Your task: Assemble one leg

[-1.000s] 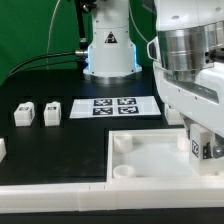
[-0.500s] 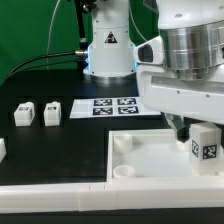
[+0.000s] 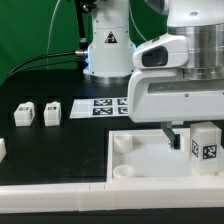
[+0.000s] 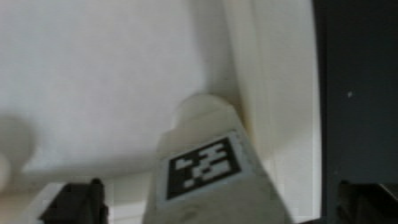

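Observation:
A leg [image 3: 205, 148], a small white block with a marker tag, stands upright in the large white tabletop [image 3: 150, 160], near the corner at the exterior view's right. My gripper [image 3: 188, 132] hovers just above it, open. One dark finger [image 3: 171, 135] shows beside the leg. In the wrist view the leg [image 4: 217, 170] lies between my gripper's [image 4: 222, 202] widely spread fingertips [image 4: 80, 203], with a gap on each side. Two more legs [image 3: 24, 114] [image 3: 52, 113] lie on the black table at the exterior view's left.
The marker board [image 3: 113, 106] lies behind the tabletop. The robot base [image 3: 108, 50] stands at the back. Another white block [image 3: 2, 148] shows at the far left edge. A white bar [image 3: 60, 190] runs along the front.
My gripper has let go of the leg. The leg stays standing in the tabletop's corner.

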{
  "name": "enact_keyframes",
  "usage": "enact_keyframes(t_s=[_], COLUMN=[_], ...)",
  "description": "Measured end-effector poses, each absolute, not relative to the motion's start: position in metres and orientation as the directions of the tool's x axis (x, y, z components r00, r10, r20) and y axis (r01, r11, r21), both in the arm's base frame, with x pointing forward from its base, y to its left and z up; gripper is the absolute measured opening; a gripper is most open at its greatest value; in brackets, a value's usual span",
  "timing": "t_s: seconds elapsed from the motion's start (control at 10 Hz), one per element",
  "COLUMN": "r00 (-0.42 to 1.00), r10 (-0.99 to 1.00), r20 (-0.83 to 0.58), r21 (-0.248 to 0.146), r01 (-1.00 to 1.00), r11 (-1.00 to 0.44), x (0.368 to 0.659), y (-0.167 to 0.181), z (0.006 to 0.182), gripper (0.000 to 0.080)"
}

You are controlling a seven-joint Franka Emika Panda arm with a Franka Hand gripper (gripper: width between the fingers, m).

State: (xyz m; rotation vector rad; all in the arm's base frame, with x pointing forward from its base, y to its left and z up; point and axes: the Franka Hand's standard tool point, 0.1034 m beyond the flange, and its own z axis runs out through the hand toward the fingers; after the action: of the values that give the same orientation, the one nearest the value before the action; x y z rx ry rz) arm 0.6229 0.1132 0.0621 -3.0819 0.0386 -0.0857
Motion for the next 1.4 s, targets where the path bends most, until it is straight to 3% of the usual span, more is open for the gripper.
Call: enact_keyframes(t_s=[0.4, 0.5, 0.6, 0.7, 0.8, 0.9, 1.2, 1.4], r00=[0.994, 0.994, 0.994, 0.994, 0.994, 0.996, 0.998, 0.967], r10=[0.091, 0.091, 0.091, 0.091, 0.091, 0.073, 0.024, -0.251], r20=[0.061, 0.061, 0.061, 0.061, 0.061, 0.06, 0.057, 0.035], r21=[-0.052, -0.052, -0.052, -0.052, -0.052, -0.053, -0.057, -0.087], r01=[0.094, 0.094, 0.094, 0.094, 0.094, 0.076, 0.027, -0.247], r11=[-0.994, -0.994, -0.994, -0.994, -0.994, -0.996, -0.998, -0.965], x=[0.623, 0.623, 0.623, 0.623, 0.623, 0.6229, 0.6229, 0.6232], y=[0.112, 0.112, 0.112, 0.112, 0.112, 0.112, 0.112, 0.1101], z=[0.062, 0.062, 0.062, 0.062, 0.062, 0.062, 0.0619, 0.0619], gripper=[0.0649, 0.0535, 0.0535, 0.0361, 0.0361, 0.0287, 0.0287, 0.0287])
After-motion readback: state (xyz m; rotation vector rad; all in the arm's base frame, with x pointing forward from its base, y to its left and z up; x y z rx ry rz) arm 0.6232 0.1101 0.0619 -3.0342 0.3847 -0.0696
